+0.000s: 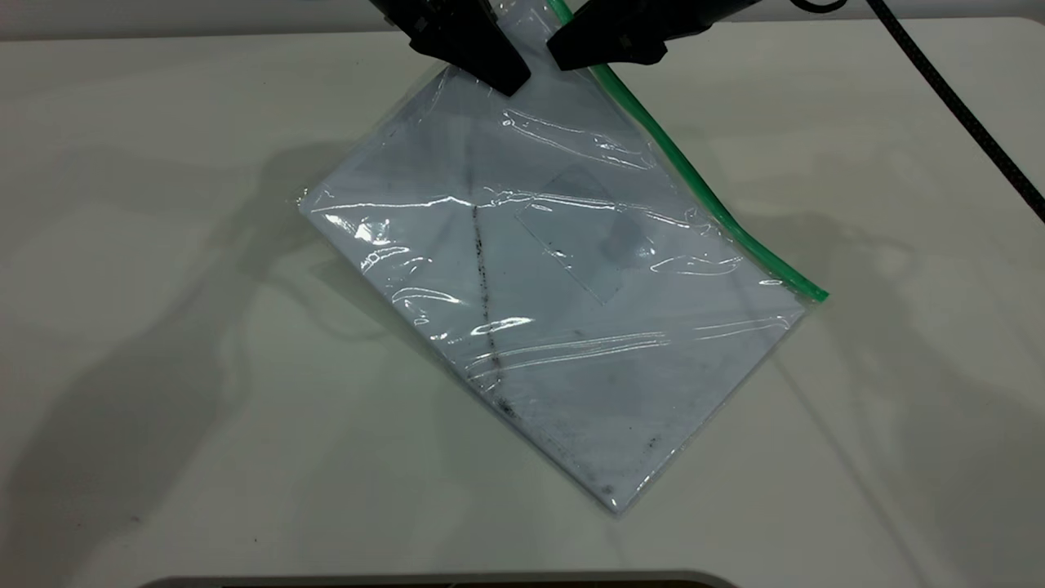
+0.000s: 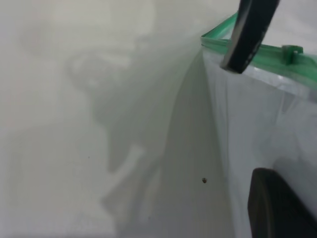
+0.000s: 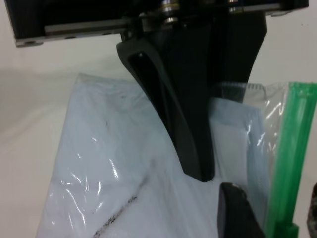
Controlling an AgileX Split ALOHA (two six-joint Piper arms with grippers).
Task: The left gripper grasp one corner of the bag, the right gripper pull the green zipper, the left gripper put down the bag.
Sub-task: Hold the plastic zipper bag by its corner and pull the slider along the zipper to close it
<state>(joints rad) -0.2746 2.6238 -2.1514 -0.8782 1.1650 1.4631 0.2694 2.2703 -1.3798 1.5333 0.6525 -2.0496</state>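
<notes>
the left gripper (image 1: 510, 82) is at the far edge of the table (image 1: 163, 327), clenched on the raised top part of the bag (image 1: 555, 310) near its corner (image 2: 210, 39); in the right wrist view its black finger lies flat against the plastic, and in its own wrist view one finger crosses the green strip close to that corner. the right gripper (image 1: 559, 53) hangs just beside it, at the green zipper (image 1: 702, 196), still parted, not yet pinching the strip. the small slider tab (image 2: 291, 51) sits on the strip just past the left gripper's finger.

the bag hangs tilted from that hold, the far end lifted and the near corner resting on the table. it looks light and limp: thin clear film that wrinkles and throws bright glare, so probably slippery between hard fingers. the white sheet (image 1: 571, 384) inside gives it some body, yet it sags rather than standing stiff. a dark smudged streak (image 1: 483, 286) runs across the sheet.

the green strip is the firmest part, a thicker ribbed band along one long edge, and seems the best place to hold. the tab is tiny, so pulling it likely needs a narrow, exact pinch, with the corner held taut against the pull or the film will simply bunch up

the table is smooth, matte and off-white
</notes>
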